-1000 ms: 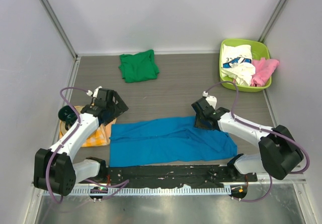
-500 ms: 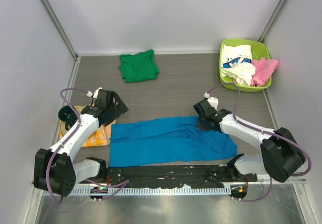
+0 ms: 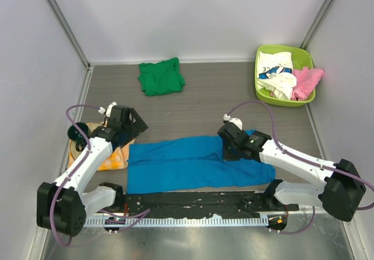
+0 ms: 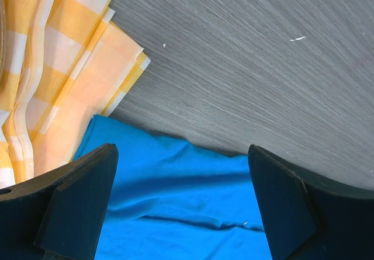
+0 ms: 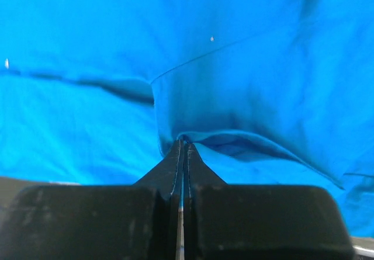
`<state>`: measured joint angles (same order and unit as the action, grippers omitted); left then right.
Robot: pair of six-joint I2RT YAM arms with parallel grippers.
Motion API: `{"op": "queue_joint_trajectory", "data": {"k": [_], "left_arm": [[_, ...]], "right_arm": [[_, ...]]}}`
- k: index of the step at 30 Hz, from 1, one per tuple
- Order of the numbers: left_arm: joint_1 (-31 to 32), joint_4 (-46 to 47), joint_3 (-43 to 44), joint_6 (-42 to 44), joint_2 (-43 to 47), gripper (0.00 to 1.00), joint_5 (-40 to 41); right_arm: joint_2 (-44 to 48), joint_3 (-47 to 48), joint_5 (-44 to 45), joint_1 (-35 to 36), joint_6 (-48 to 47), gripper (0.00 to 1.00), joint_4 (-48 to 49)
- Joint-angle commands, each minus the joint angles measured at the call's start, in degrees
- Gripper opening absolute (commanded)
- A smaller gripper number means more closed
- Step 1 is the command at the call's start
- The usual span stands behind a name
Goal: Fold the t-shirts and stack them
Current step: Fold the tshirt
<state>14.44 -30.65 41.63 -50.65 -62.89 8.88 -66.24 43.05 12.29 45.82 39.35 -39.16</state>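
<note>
Your blue t-shirt (image 3: 193, 163) lies flat, long axis running left to right. At its middle, right of centre, your right gripper (image 5: 182, 146), arm stretched low, is pinched tight on a fold. Over its far-left corner, beside the checked cloth (image 3: 111, 158), your left gripper (image 4: 181, 155) hangs wide open. Well beyond it lies the folded green t-shirt (image 3: 160, 77).

Blue shirt (image 3: 193, 163) is laid out flat at 6 o'clock, with the right gripper (image 3: 229, 150) at its middle, right of centre. Green shirt (image 3: 160, 77) is folded at 11. White shirt (image 3: 276, 70) and pink shirt (image 3: 307, 82) are piled in the tub (image 3: 301, 51) at 2. Checked cloth (image 3: 111, 158) is half hidden by the left arm (image 3: 93, 155) at 8.
</note>
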Motion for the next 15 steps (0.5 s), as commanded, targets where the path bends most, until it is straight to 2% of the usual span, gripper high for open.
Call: {"op": "queue_joint_trajectory", "data": {"k": [1, 6, 9, 11, 12, 13, 15], "left_arm": [[0.5, 1.21, -0.84, -0.85, 2.69, 0.98, -0.18], [0.86, 1.12, -1.72, -1.29, 4.0, 0.97, -0.27], [1.12, 1.47, -2.08, -1.55, 4.36, 0.98, -0.18], [1.12, 1.56, -1.99, -1.55, 3.92, 0.98, -0.18], [1.21, 1.65, -1.9, -1.47, 3.74, 0.98, -0.27], [1.3, 1.74, -1.81, -1.38, 3.48, 0.98, -0.27], [1.38, 1.74, -1.64, -1.03, 2.78, 0.98, -0.36]], "right_arm": [[1.9, 0.2, -6.66, 5.49, 0.46, 0.01, -4.26], [4.0, -1.47, -7.63, 15.67, 6.51, 0.01, -7.07], [3.93, -2.0, -7.73, 18.16, 8.63, 0.01, -7.16], [2.96, -0.43, -5.54, 18.34, 8.64, 0.32, -9.17], [2.52, 0.45, -1.26, 18.34, 8.63, 0.44, -10.05], [1.39, 1.5, 0.87, 18.34, 8.63, 0.61, -11.54], [0.41, 4.49, 9.01, 18.34, 8.46, 0.74, -12.52]]}}
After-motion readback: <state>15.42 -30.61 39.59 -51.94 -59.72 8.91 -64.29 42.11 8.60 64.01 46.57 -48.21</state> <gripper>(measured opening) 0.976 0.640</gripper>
